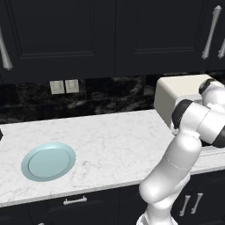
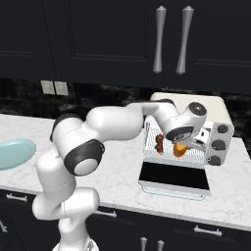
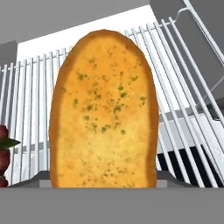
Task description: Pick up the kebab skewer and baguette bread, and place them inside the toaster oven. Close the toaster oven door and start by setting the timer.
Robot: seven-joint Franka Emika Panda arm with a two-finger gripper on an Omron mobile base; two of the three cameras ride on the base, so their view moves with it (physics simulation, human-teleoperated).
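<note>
The cream-white toaster oven (image 2: pixel 218 110) stands on the counter with its door (image 2: pixel 174 177) folded down flat. My gripper (image 2: pixel 183 146) reaches into the oven mouth, shut on the golden-orange baguette bread (image 2: pixel 180 149). In the hand view the baguette bread (image 3: pixel 103 113) stands between the jaws just above the wire rack (image 3: pixel 26 109); whether it touches the rack I cannot tell. The kebab skewer (image 2: pixel 159 142) with its dark red chunks lies on the rack to the left of the bread, and its end shows at the edge (image 3: pixel 3 158) of the hand view. The oven's top (image 1: pixel 176 94) shows behind my arm.
A pale blue plate (image 1: pixel 48 161) sits bare on the marble counter far to the left, also (image 2: pixel 14 152) from the right side. Three dark knobs (image 2: pixel 219 145) run down the oven's right front. Dark cabinets hang above.
</note>
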